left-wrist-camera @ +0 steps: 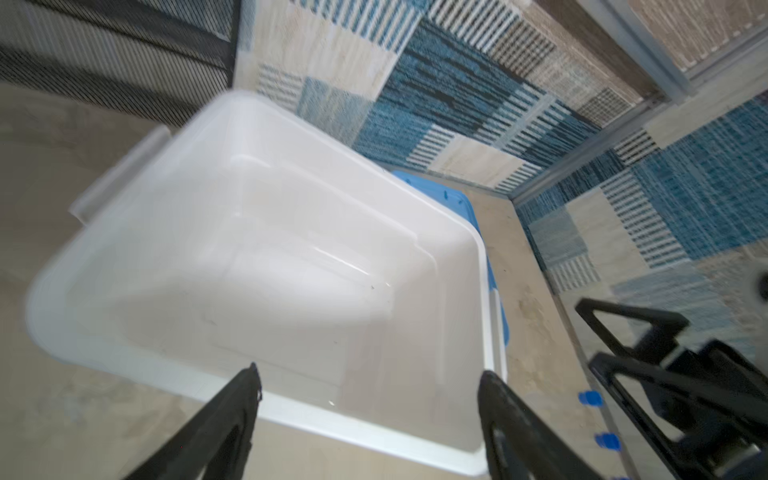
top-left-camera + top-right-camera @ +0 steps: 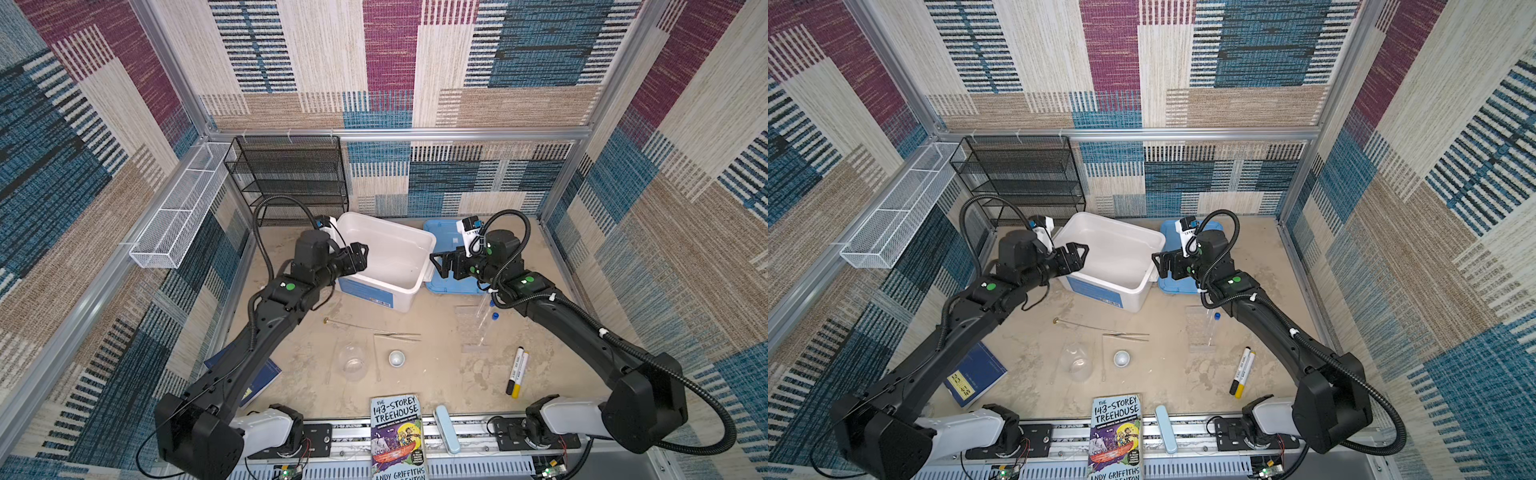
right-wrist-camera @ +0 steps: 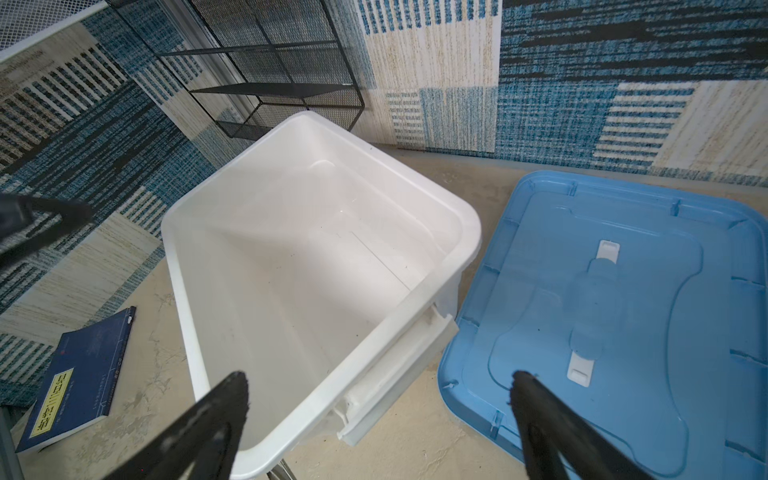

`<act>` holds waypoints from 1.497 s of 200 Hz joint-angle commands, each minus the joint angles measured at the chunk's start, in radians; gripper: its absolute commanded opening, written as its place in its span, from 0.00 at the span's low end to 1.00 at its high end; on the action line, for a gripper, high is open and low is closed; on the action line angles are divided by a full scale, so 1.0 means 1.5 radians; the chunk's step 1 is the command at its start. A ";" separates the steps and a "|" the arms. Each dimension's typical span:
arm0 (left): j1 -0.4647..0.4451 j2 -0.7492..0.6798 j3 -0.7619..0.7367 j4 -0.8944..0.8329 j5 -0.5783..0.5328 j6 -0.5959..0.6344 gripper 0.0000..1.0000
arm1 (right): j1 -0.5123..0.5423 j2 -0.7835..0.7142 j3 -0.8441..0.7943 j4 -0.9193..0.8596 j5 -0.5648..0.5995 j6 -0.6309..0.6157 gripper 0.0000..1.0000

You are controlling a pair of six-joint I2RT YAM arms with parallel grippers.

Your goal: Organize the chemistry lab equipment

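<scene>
"THE 143-STOREY TREEHOUSE" and "ANDY GRIFFITHS" are printed on the paperback (image 2: 397, 436), seen in both top views well apart from the fingers of the left gripper (image 2: 360, 257) and the right gripper (image 2: 436, 266). On the blue book (image 3: 95, 353), far from the right gripper's fingers (image 3: 208, 419), a yellow label (image 3: 52, 401) is seen, its characters unreadable.

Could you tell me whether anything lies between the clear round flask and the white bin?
The long brass-tipped rod lies flat between the clear round flask and the white bin, metal tweezers beside it; the blue lid is off.
</scene>
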 commanded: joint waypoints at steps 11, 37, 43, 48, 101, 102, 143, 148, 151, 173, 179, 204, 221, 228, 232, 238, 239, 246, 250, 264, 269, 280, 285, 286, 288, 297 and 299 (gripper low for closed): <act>0.091 0.136 0.120 -0.099 0.037 0.152 0.84 | 0.000 0.002 0.013 -0.010 -0.026 -0.021 0.99; 0.119 0.252 0.202 -0.119 0.034 0.193 0.84 | 0.002 -0.001 0.016 -0.017 -0.112 -0.056 0.99; 0.122 0.275 0.222 -0.134 0.016 0.204 0.84 | 0.003 -0.003 0.017 -0.018 -0.112 -0.059 0.99; 0.124 0.290 0.237 -0.141 0.000 0.210 0.84 | 0.004 -0.006 0.015 -0.018 -0.109 -0.059 0.99; 0.126 0.379 0.300 -0.175 -0.096 0.267 0.74 | 0.003 -0.002 0.007 -0.020 -0.089 -0.065 0.99; 0.126 0.381 0.301 -0.176 -0.097 0.267 0.74 | 0.003 -0.002 0.007 -0.020 -0.089 -0.065 0.99; 0.125 0.391 0.287 -0.185 -0.113 0.273 0.62 | 0.004 0.012 0.010 -0.012 -0.088 -0.064 1.00; 0.125 0.389 0.283 -0.187 -0.120 0.272 0.58 | 0.003 0.014 0.011 -0.012 -0.088 -0.064 1.00; 0.125 0.388 0.281 -0.187 -0.125 0.271 0.57 | 0.003 0.015 0.011 -0.012 -0.088 -0.064 1.00; 0.125 0.380 0.266 -0.194 -0.149 0.265 0.54 | 0.004 0.020 0.013 -0.009 -0.089 -0.064 1.00; 0.125 0.376 0.260 -0.195 -0.154 0.261 0.54 | 0.003 0.021 0.013 -0.008 -0.091 -0.063 1.00; 0.126 0.344 0.215 -0.184 -0.170 0.227 0.50 | 0.003 0.029 0.016 -0.009 -0.096 -0.062 0.99; 0.127 0.318 0.176 -0.167 -0.170 0.203 0.45 | 0.004 0.031 0.016 -0.007 -0.098 -0.061 0.99; 0.127 0.309 0.163 -0.162 -0.170 0.196 0.44 | 0.003 0.032 0.016 -0.008 -0.098 -0.061 0.99; 0.127 0.305 0.158 -0.161 -0.172 0.190 0.43 | 0.003 0.032 0.017 -0.008 -0.097 -0.061 0.99; 0.127 0.301 0.152 -0.164 -0.174 0.182 0.43 | 0.003 0.033 0.017 -0.008 -0.097 -0.061 0.99; 0.127 0.299 0.151 -0.165 -0.174 0.180 0.43 | 0.003 0.034 0.017 -0.008 -0.097 -0.061 0.99; 0.127 0.294 0.146 -0.168 -0.177 0.171 0.41 | 0.004 0.034 0.017 -0.008 -0.098 -0.061 0.99; 0.127 0.290 0.141 -0.168 -0.178 0.166 0.41 | 0.004 0.035 0.018 -0.008 -0.098 -0.061 0.99; 0.127 0.275 0.123 -0.164 -0.182 0.143 0.39 | 0.004 0.035 0.017 -0.008 -0.100 -0.061 0.98; 0.127 0.271 0.118 -0.165 -0.180 0.138 0.39 | 0.004 0.035 0.017 -0.008 -0.100 -0.060 0.98; 0.127 0.263 0.109 -0.165 -0.177 0.120 0.39 | 0.004 0.035 0.016 -0.008 -0.100 -0.059 0.98; 0.127 0.258 0.104 -0.166 -0.173 0.113 0.39 | 0.006 0.036 0.016 -0.008 -0.101 -0.059 0.98; 0.127 0.257 0.103 -0.165 -0.172 0.111 0.39 | 0.006 0.036 0.016 -0.008 -0.101 -0.059 0.98; 0.127 0.254 0.102 -0.165 -0.171 0.108 0.39 | 0.005 0.036 0.016 -0.009 -0.101 -0.059 0.98; 0.127 0.243 0.089 -0.164 -0.172 0.092 0.40 | 0.005 0.037 0.017 -0.009 -0.099 -0.059 0.98; 0.127 0.241 0.087 -0.163 -0.172 0.088 0.39 | 0.006 0.037 0.017 -0.009 -0.099 -0.058 0.98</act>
